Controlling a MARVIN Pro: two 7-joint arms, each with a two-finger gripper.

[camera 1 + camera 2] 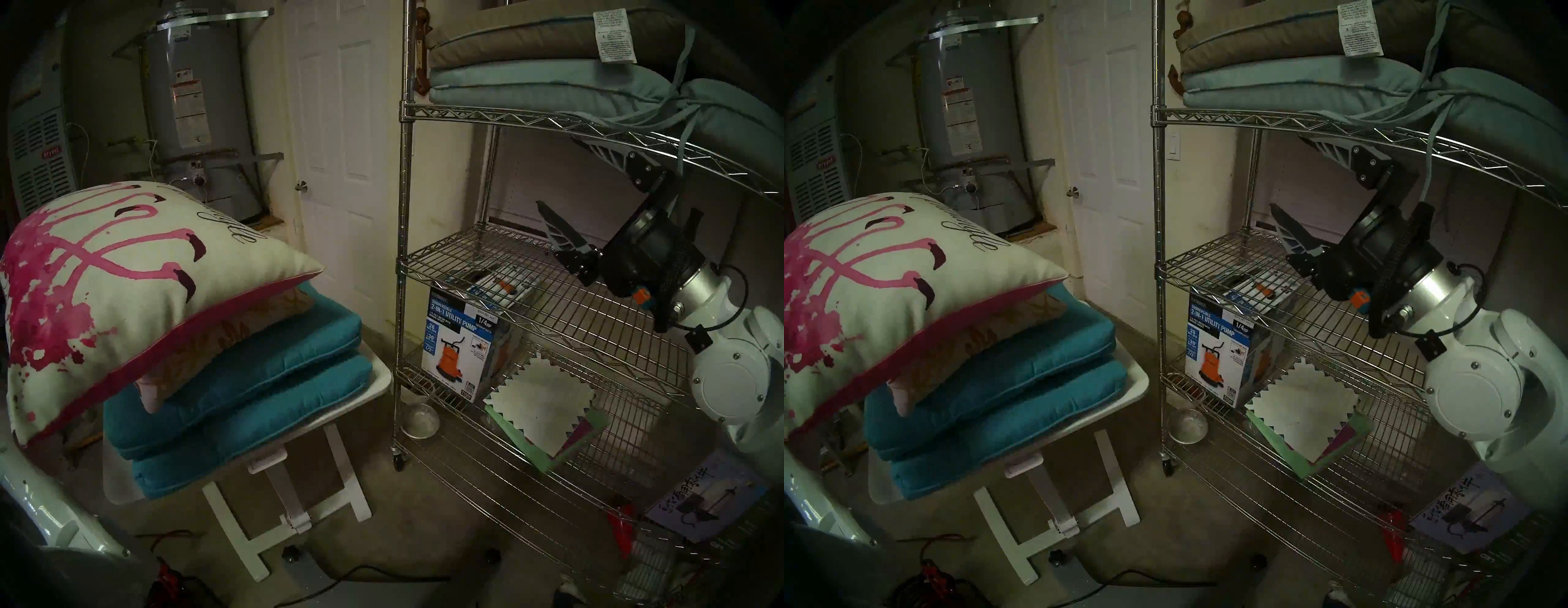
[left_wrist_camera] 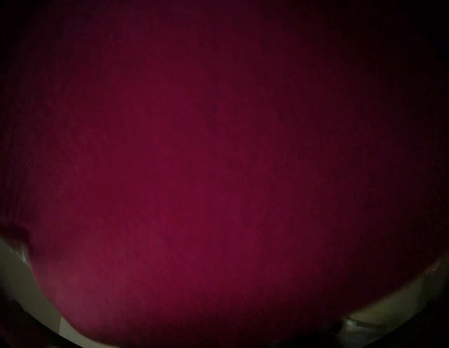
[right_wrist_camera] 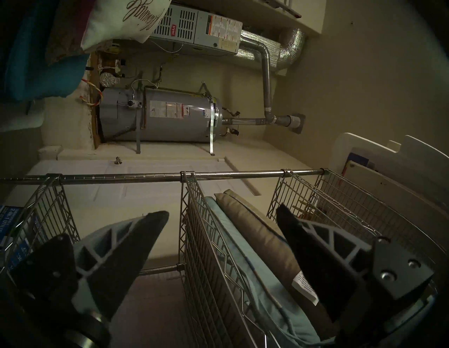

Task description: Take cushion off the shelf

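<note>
Below the shelf tier's edge, the right gripper has fingers spread: both lower than the stacked cushions; left fingers hidden.

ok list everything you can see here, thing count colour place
shelf: one, chrome wire rack, right
tan cushion: one, on the upper tier, top of that stack
pale blue cushion: one, under the tan one
pump box: one, blue and white, lower tier
zigzag-edged mats: a few, white, green and purple, lower tier
metal bowl: one, silver, floor by the caster
folding table: one, white, left
teal cushions: two, stacked on the table
flamingo pillow: one, cream and pink, topmost
patterned pillow: one, beneath it
water heater: one, grey, back
door: one, white
right tool: open, below the upper tier's edge
left tool: hidden behind magenta fabric
</note>
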